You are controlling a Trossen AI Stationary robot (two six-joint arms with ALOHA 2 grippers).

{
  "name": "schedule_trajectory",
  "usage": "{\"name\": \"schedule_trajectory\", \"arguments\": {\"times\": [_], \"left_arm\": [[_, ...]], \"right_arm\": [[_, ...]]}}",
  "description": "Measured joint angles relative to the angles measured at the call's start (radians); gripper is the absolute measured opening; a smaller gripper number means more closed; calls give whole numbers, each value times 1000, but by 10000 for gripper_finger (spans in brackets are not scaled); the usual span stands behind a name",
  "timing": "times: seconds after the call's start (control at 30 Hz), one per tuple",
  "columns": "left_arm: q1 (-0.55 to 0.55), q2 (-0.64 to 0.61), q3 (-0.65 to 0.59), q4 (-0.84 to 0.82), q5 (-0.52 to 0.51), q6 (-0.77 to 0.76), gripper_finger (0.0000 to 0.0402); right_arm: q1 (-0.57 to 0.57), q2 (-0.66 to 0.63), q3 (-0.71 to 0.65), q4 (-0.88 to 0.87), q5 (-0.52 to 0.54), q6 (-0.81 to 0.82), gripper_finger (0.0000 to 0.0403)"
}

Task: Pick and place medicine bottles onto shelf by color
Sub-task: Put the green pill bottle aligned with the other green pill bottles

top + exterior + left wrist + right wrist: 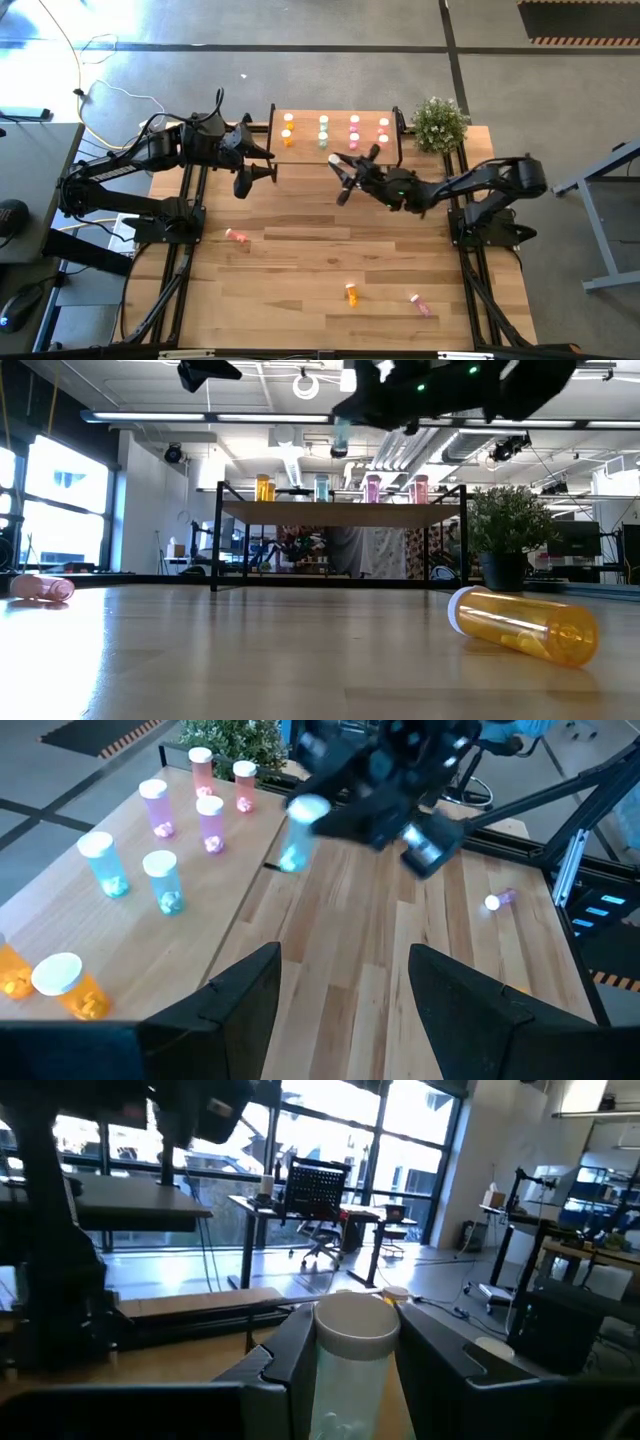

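- The right gripper (pixel 342 172) hung above the table just off the front edge of the shelf (pixel 372 152), its jaws closed on a pale green bottle (pixel 350 1365), white cap up, held clear of the tabletop (pixel 300 270).
- The left gripper (pixel 262 165) hovered at the shelf's 9 o'clock corner with its jaws spread wide and nothing between them.
- On the shelf stood eight upright bottles in four pairs: two orange bottles (pixel 288 128) at the 9 o'clock end, then two pale green bottles (pixel 323 130), then two pink bottles (pixel 354 130), and two reddish-pink bottles (pixel 383 131) at the 3 o'clock end.
- Free shelf board showed along the front edge, below each pair.
- Three bottles lay on their sides on the tabletop: a pink lying bottle (pixel 237 236) toward 8 o'clock, an orange lying bottle (pixel 351 293) near 6 o'clock, and a second pink lying bottle (pixel 419 304) toward 5 o'clock, all well apart.
- The middle of the table between the arms and those three bottles was bare wood.
- A potted plant (pixel 438 123) stood just beside the shelf's 3 o'clock end, at the table's far corner.
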State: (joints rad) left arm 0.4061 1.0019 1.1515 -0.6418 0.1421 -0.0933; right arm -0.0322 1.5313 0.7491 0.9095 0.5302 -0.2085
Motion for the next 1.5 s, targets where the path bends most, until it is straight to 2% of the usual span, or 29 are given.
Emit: {"name": "schedule_trajectory", "arguments": {"times": [0.23, 0.43, 0.7, 0.9, 1.03, 1.5], "left_arm": [[0, 0, 0, 0, 0, 3, 211], [0, 0, 0, 0, 0, 11, 211], [0, 0, 0, 1, 0, 18, 211], [0, 0, 0, 2, -1, 18, 211], [0, 0, 0, 2, -2, 18, 211], [0, 0, 0, 3, -4, 18, 211]], "right_arm": [[-43, 181, 126, 0, -21, 25, 103], [-66, 264, 193, -4, -22, 24, 103], [-78, 274, 200, -40, 66, 43, 103], [-92, 274, 200, -127, 69, 120, 103], [-93, 274, 200, -127, 106, 96, 103], [-130, 274, 200, -127, 83, 130, 103]]}}
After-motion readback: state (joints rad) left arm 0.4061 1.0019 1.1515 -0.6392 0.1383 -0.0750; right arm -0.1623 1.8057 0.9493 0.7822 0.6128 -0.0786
